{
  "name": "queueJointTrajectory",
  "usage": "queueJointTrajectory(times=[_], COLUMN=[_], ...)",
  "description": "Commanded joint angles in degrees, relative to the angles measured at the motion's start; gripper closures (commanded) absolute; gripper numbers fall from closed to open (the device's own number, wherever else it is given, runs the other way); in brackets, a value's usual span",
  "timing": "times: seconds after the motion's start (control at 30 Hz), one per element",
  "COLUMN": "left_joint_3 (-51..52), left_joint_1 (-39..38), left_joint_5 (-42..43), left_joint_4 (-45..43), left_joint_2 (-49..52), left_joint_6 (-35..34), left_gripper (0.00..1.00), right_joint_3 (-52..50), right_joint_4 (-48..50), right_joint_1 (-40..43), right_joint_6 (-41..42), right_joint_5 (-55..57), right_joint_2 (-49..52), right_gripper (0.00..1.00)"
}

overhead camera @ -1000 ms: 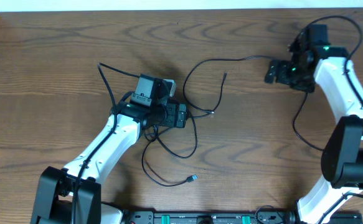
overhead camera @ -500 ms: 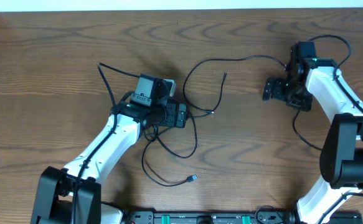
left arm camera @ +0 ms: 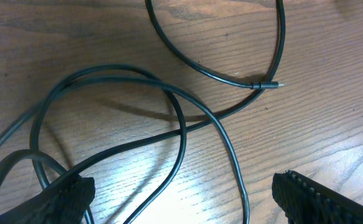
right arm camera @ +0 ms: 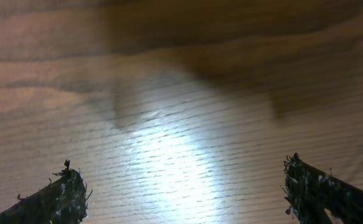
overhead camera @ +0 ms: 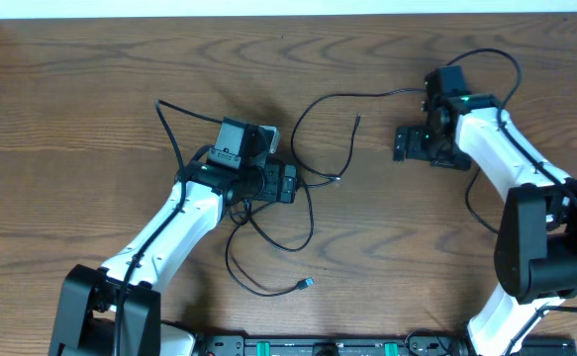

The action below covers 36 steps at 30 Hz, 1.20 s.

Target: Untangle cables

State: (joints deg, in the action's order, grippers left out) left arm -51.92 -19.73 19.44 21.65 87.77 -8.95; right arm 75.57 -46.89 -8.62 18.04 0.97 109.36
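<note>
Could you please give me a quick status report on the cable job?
Left gripper open, low over the black cables. Right gripper open over bare table, holding nothing. Cables tangled, loops crossing. Nothing else in the way.

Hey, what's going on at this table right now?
Two robot arms face a tangle of black cables on a wooden table. The left pincer hangs open just above the crossed loops, gripping nothing. The right pincer is open too, over bare wood, away from the tangle.
</note>
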Motion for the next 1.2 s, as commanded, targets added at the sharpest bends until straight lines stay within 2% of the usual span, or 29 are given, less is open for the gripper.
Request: queueJointTrajectory(times=[0.0,0.5,0.87,0.97,1.07,1.17], left_joint_3=[0.4,0.4,0.4,0.4,0.4,0.4], left_joint_1=[0.0,0.0,0.0,0.0,0.0,0.0], left_joint_5=[0.5,0.5,0.5,0.5,0.5,0.5], left_joint_4=[0.1,0.1,0.1,0.1,0.1,0.1], left_joint_2=[0.1,0.1,0.1,0.1,0.1,0.1], left_joint_6=[0.6,0.6,0.6,0.6,0.6,0.6], left_gripper=[0.02,0.02,0.02,0.02,0.02,0.02], right_joint_3=[-1.1,-10.9,-11.3,-11.3,-10.1,-5.6], right_joint_4=[0.0,4.3,11.1,14.5,16.0,10.3], right_joint_1=[-1.2,-1.7,-1.7,-1.8,-1.5,-0.1], right_joint_6=[1.1,4.7,7.0,5.1,2.7,3.1], right_joint_5=[1.9,1.7,-2.7,-6.0,-3.4,-0.6], right_joint_2=[-0.2,-0.2,0.5,1.6,1.5,1.2], right_gripper=[0.01,0.01,0.01,0.11,0.04,0.01])
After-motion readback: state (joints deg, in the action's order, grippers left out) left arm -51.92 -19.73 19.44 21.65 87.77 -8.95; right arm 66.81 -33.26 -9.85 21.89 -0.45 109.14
